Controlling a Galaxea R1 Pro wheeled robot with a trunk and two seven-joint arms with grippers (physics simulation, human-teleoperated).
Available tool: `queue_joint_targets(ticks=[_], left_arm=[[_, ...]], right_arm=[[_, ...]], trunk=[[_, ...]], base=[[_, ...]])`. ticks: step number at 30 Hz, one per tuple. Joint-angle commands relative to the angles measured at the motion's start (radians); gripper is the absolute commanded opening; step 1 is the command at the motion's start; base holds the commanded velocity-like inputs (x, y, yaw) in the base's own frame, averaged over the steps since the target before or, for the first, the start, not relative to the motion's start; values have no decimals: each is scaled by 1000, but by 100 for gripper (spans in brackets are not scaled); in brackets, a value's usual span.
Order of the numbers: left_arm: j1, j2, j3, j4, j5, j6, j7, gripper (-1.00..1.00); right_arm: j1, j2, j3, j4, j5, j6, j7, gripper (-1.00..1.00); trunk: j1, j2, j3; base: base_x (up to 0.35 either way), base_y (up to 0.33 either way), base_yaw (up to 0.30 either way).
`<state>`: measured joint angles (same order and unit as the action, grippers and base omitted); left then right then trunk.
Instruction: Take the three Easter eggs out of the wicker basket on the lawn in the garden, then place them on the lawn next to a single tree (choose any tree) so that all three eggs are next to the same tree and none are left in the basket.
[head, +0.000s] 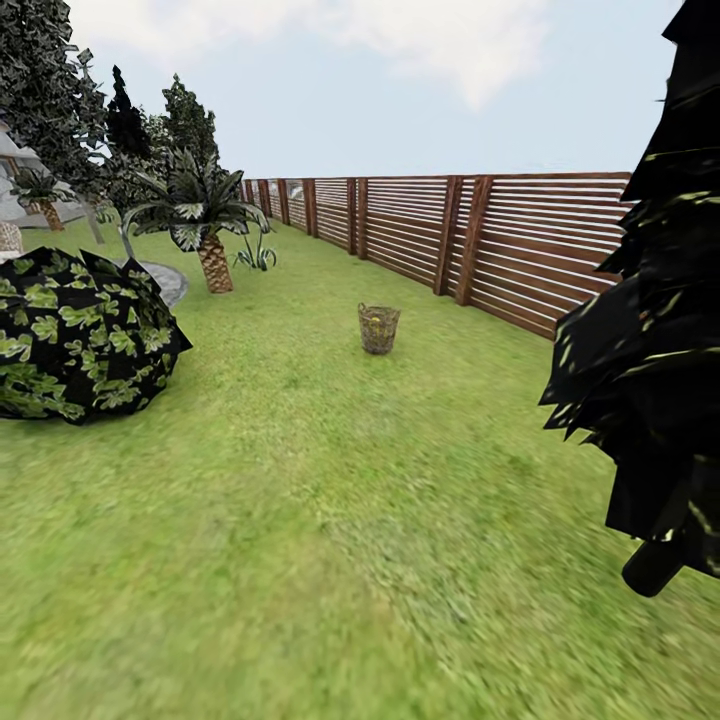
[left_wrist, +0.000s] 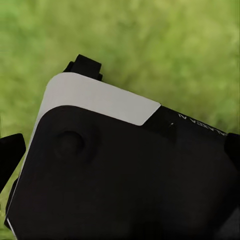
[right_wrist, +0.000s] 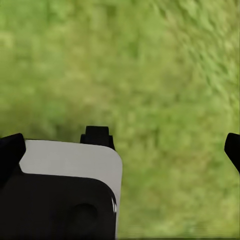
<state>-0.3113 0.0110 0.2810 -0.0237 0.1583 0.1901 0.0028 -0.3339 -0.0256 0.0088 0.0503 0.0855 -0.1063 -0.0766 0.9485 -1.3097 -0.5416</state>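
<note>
- One wicker basket (head: 379, 328) is seen standing upright on the lawn (head: 300, 520), well ahead, nearer the fence (head: 500, 245) edge of the grass than the bush side; a speck of yellow is glimpsed at its rim, judged to be an egg, though the eggs cannot be counted.
- Eggs of this kind are judged light, rigid, smooth and apt to roll; each is best gripped across its widest middle, from above through the basket's open mouth.
- Open grass is shown between robot and basket; nothing is judged to block the way.
- Off to the sides, a round dark bush (head: 80, 335), a palm (head: 205, 225) and an all-black tree (head: 650, 330) are to be skirted.
- Both wrist views are taken up by grass and dark arm housing; whether the jaws of either arm are open or closed cannot be told.
</note>
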Motion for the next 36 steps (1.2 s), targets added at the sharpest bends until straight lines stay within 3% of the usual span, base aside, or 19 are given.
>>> queue_joint_targets(ticks=[1, 22, 36], left_arm=[[0, 0, -1, 0, 10, 6, 0, 100], [1, -1, -3, 7, 9, -20, -1, 100], [1, 8, -3, 7, 9, -20, -1, 100]], right_arm=[[0, 0, 0, 4, 9, -7, -5, 100], [16, 4, 0, 1, 14, -16, -6, 100], [16, 5, 0, 0, 11, -15, -5, 100]], trunk=[[-4, 7, 2], [-84, 154, 68], [-84, 154, 68]], base=[[0, 0, 0], [0, 0, 0], [0, 0, 0]])
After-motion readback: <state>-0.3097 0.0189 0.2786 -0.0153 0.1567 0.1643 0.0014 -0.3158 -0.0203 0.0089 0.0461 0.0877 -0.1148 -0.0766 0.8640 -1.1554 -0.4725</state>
